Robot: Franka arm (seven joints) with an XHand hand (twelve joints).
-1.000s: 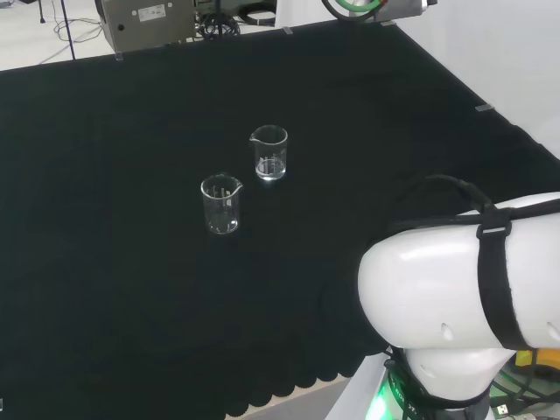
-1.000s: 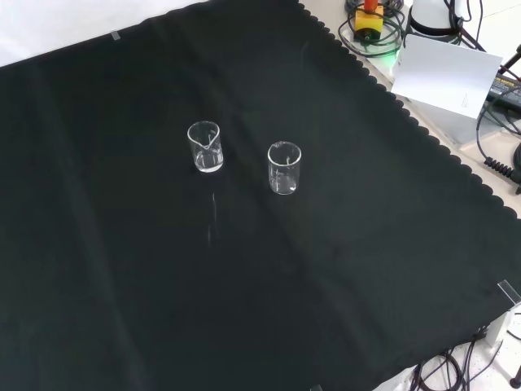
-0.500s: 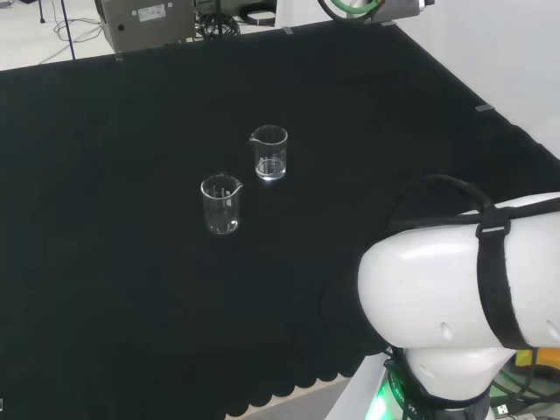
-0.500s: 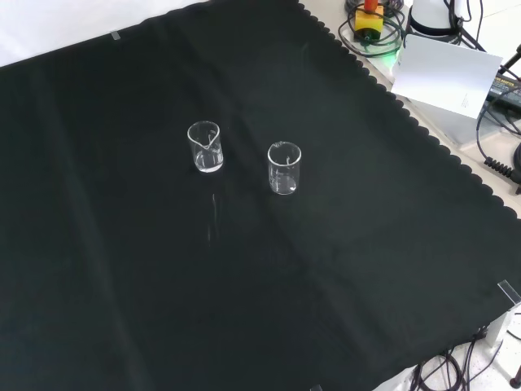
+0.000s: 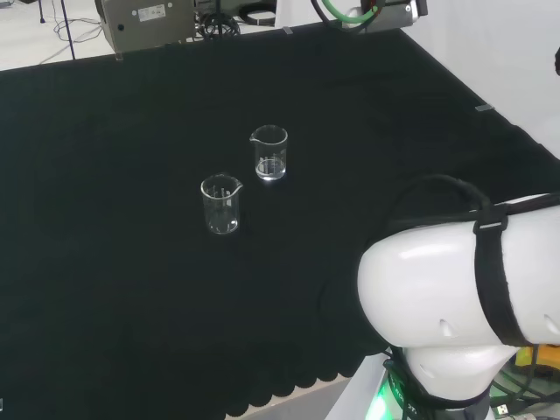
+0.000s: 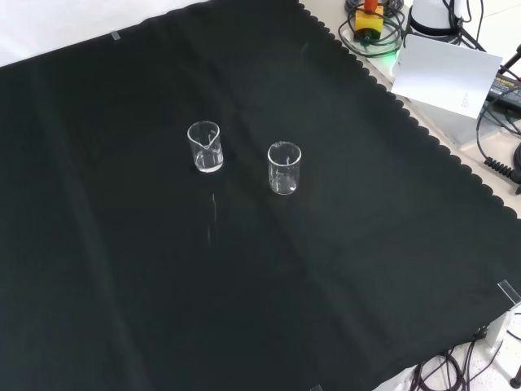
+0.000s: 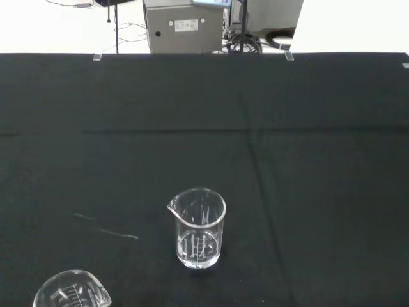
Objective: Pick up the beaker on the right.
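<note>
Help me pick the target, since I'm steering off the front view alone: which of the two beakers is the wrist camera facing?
Observer: Your left-hand beaker stands near the middle of the wrist view. Just the rim of your right-hand beaker cuts into that picture's edge.
Operator: Which one counts as "right" from behind the arm?
Observer: In the head view your left-hand beaker stands to the right of the other and a little farther off.
Operator: Where is the arm?
Observer: In the head view the arm's white link sits at the lower right, apart from both beakers.
</note>
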